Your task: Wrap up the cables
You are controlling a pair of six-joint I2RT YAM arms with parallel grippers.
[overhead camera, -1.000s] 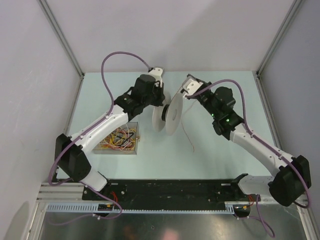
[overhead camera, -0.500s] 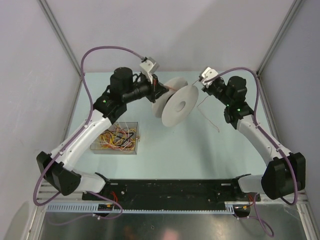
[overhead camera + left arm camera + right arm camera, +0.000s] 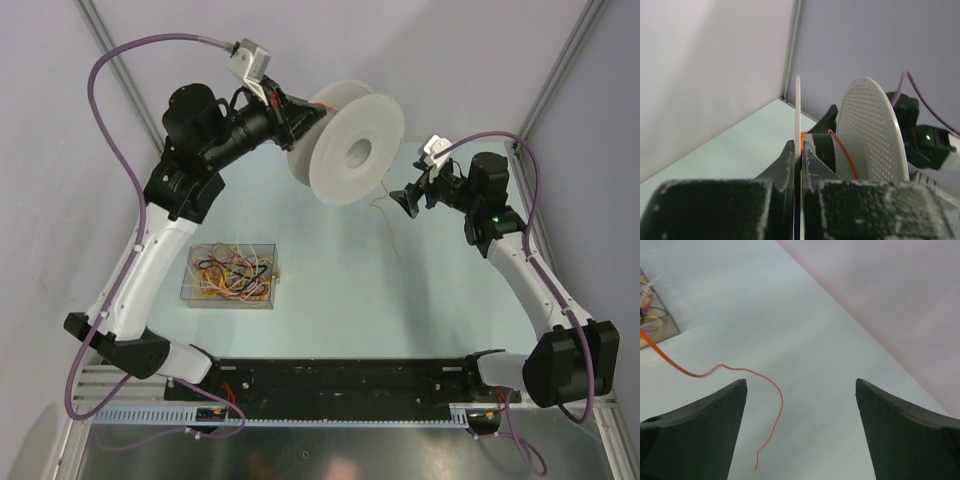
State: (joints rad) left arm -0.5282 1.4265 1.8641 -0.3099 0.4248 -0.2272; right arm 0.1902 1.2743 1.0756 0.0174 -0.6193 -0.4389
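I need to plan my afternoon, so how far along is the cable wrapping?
Done: one orange cable loops the hub of the spool. In hand: left fingers clamp the spool's flange; right fingers are open, the cable's tail hanging free. Left: that tail, plus the tangle of cables in the box.

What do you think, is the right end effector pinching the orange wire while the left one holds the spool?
No: the right wrist view shows the right end effector open, the wire hanging loose. The left end effector does hold the spool.
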